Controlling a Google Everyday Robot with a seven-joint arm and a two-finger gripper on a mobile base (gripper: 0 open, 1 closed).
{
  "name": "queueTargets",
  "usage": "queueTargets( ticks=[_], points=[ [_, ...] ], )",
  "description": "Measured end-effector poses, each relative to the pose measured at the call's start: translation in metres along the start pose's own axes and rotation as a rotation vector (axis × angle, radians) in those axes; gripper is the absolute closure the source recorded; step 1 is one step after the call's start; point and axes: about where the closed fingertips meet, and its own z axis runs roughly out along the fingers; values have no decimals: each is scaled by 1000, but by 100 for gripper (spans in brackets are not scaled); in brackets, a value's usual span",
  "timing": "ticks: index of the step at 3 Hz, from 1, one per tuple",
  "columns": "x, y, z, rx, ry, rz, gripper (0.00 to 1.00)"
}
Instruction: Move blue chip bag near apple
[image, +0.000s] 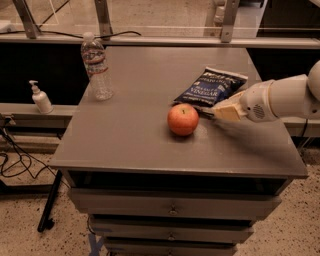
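The grey counter (130, 135) fills most of the view, with drawers (172, 206) stacked under its front edge. The white arm (285, 97) reaches in over the right edge, about halfway back. The blue chip bag (210, 86) lies right of the counter's middle, slanted, its far end towards the back right corner and its near end just behind the apple (183, 119). A clear water bottle (97, 67) stands upright near the back left corner. The apple sits close to the counter's centre, a little to the right, with the bag almost touching it. The tan hand (213, 112) is just right of the apple, closed tight on the bag's near edge. A small pump bottle (40, 98) stands on a ledge beyond the left edge.
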Motion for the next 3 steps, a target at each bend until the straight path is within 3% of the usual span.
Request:
queueTargets(
  ticks=[3],
  points=[
    [37, 18, -37, -11, 96, -5, 100]
  ],
)
